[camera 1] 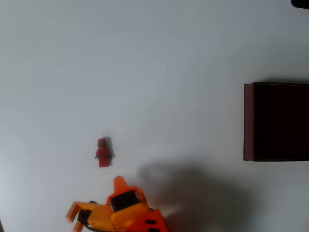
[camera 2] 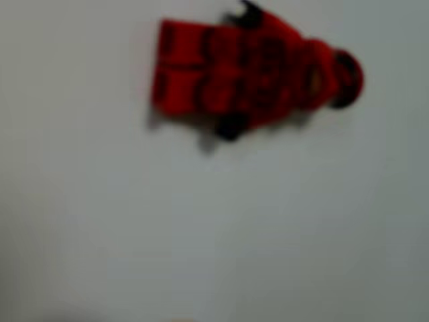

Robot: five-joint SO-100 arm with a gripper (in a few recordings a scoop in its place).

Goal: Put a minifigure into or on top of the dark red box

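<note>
Your surroundings: a plain, pale grey-white table [camera 1: 145,72] with a smooth matte top.

From overhead you see the table running to every edge of the picture, evenly lit across its upper half and carrying a broad, soft grey shadow [camera 1: 198,193] low down, right of centre. At the top right corner a small black object [camera 1: 300,3] is cut by the border, and you cannot tell what it is. In your wrist view the same pale surface [camera 2: 214,235] lies close and out of focus, unmarked, darkening slightly toward the lower left corner.
</note>
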